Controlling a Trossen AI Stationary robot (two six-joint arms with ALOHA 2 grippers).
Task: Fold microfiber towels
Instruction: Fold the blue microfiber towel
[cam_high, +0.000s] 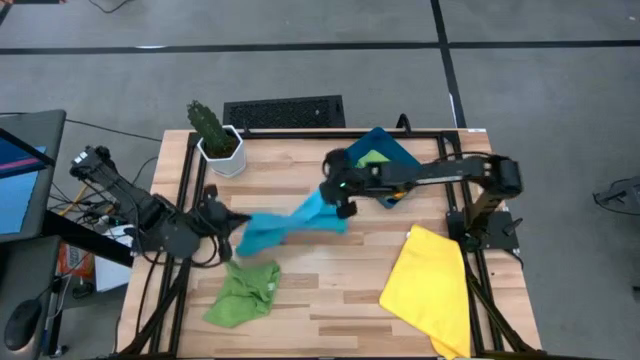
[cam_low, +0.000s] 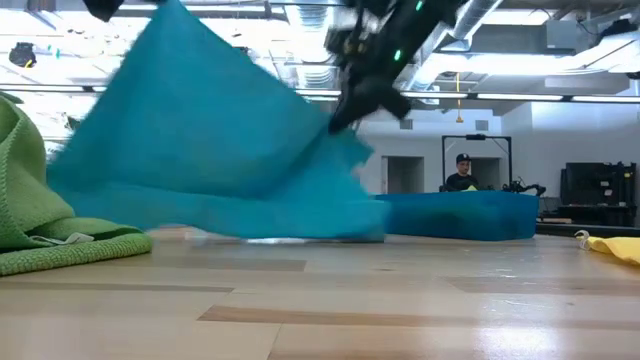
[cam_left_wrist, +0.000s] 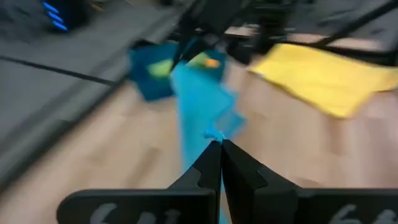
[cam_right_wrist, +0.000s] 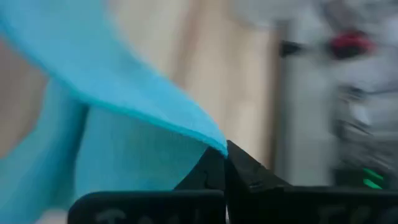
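The left gripper (cam_high: 232, 222) sits left of centre, fingers pinched shut; the right gripper (cam_high: 335, 192) (reaching in from the right edge) is clamped shut mid-frame.

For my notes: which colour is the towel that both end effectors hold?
Light blue towel, seen best in the high view.

Light blue towel (cam_high: 285, 226), plain; green towel (cam_high: 243, 293), plain; larger towel (cam_high: 430, 287) bright yellow, plain. Bin (cam_high: 398, 160) dark teal, green cloth (cam_high: 372, 158) inside. Worktop (cam_high: 330, 300) pale wood planks; cactus (cam_high: 207, 124) green in white pot (cam_high: 225, 154).
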